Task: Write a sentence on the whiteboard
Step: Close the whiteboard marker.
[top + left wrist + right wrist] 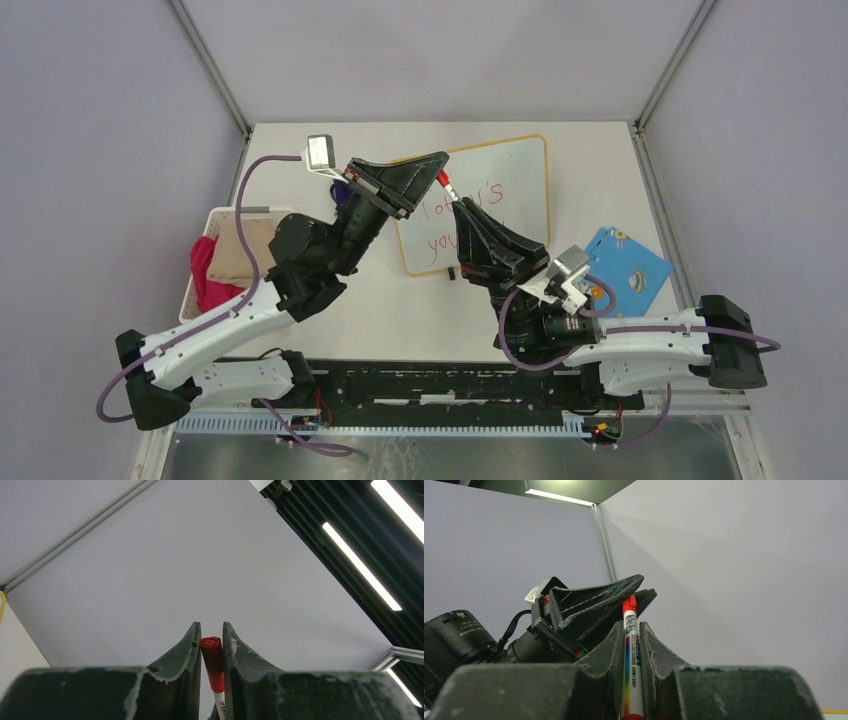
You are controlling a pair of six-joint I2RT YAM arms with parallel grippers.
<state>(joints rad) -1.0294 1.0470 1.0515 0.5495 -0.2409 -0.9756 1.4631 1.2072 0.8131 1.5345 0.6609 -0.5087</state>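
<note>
Left gripper (pixel 438 172): we see it over the whiteboard's far-left part, its jaws narrow and clamped on the red cap (pixel 211 652); the left wrist view shows the cap pinched between both fingers (pixel 190 650)
Right gripper (pixel 463 207): it points toward the left one, jaws narrow and closed on the marker's barrel; in the right wrist view the barrel runs up between its fingers (pixel 651 652)
Whiteboard marker (pixel 630 665): white barrel with a rainbow stripe and black print; it spans the short gap between the two grippers, raised off the board; the cap looks seated on the barrel, though we cannot tell how firmly
Whiteboard (pixel 520 165): it lies flat on the table (pixel 380 310) toward the far middle, slightly turned, orange-yellow frame around it
Sentence (pixel 487 196): red handwriting in two lines on the board's left half; the right gripper covers part of it, so we cannot read it whole
Basket (pixel 215 215): white, at the table's left edge, holding a pink cloth (pixel 205 275) and a tan cloth (pixel 242 250)
Blue patterned cloth (pixel 625 265): flat on the table to the right of the board, apart from it
</note>
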